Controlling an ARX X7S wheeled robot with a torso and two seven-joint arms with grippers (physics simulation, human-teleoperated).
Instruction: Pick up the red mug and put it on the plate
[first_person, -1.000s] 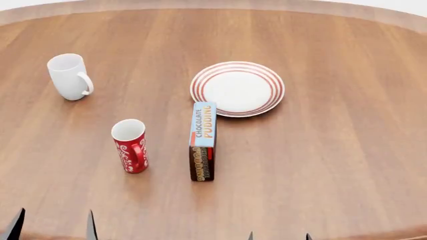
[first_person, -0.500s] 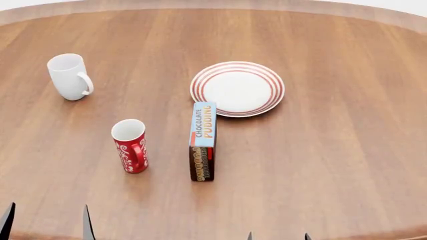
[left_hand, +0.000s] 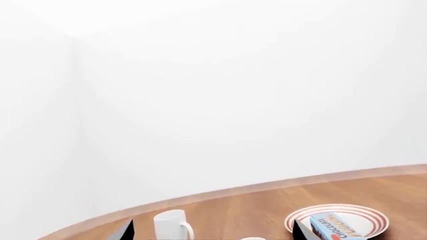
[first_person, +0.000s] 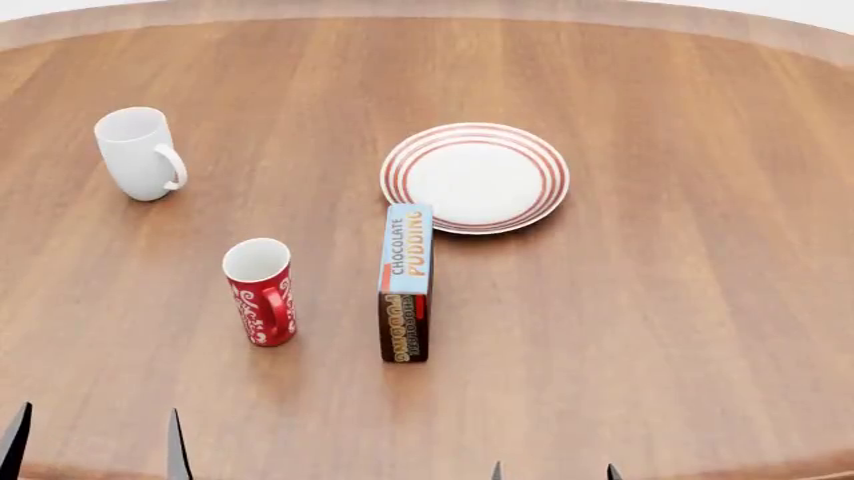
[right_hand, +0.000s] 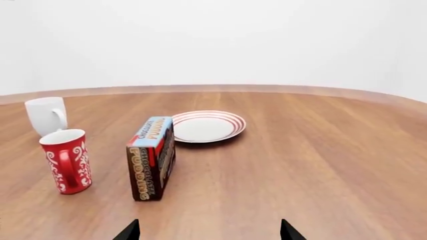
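Observation:
The red mug (first_person: 262, 291) with white swirls stands upright on the table (first_person: 641, 330), handle toward me, also in the right wrist view (right_hand: 65, 161); only its rim (left_hand: 252, 238) peeks into the left wrist view. The plate (first_person: 475, 177) with red rings lies farther back and to the right, bare (right_hand: 207, 126) (left_hand: 363, 216). My left gripper (first_person: 94, 443) is open at the near table edge, in front of the mug and well short of it. My right gripper (first_person: 554, 472) is open too, only its fingertips showing (right_hand: 209, 231).
A chocolate pudding box (first_person: 406, 280) stands on edge between the red mug and the plate, close to the plate's near rim. A plain white mug (first_person: 139, 153) stands at the far left. The round table's edge curves behind them.
My left gripper's fingertips have shifted slightly left and farther in over the table. The mugs, box, plate and right gripper have not moved.

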